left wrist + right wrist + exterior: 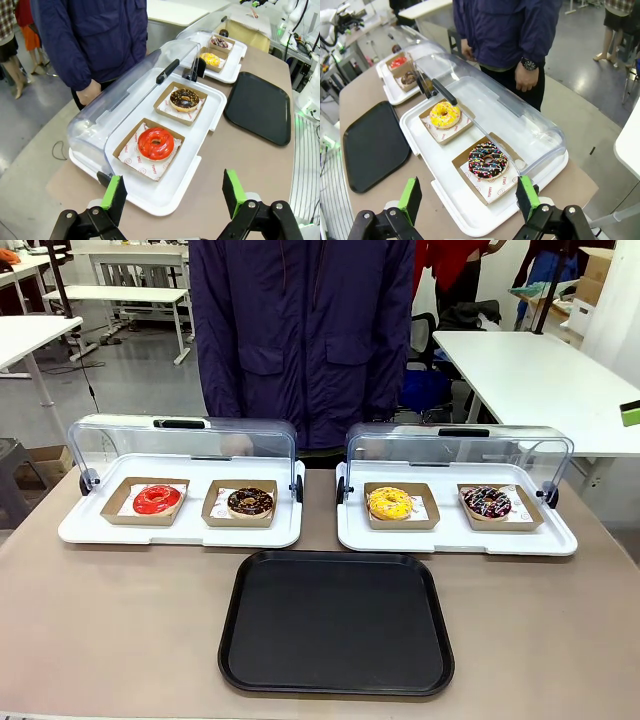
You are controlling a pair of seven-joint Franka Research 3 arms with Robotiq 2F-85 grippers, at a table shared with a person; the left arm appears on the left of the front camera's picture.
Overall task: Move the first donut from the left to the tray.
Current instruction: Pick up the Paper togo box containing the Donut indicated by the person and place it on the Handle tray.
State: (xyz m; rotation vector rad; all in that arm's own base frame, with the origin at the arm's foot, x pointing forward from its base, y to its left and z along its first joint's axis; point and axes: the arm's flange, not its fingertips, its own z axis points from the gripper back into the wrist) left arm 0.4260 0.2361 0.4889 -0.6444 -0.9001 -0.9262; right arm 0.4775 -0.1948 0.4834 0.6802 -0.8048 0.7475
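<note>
The first donut from the left, a glossy red-glazed ring (157, 500) (156, 143) (398, 62), lies in a brown cardboard box with white paper on the left white display tray. The black tray (336, 622) (258, 106) (374, 145) lies flat on the table in front of both display trays, with nothing on it. My left gripper (173, 193) hangs open above the table's left end, short of the red donut's box. My right gripper (468, 197) stands open over the table's right end, near the sprinkled chocolate donut (488, 160).
A chocolate donut (250, 502) shares the left white tray (90, 530). A yellow donut (390, 503) and the sprinkled one (487, 503) sit on the right white tray (450, 537). Both clear lids (180, 445) stand raised at the back. A person in a dark jacket (300, 330) stands at the far side.
</note>
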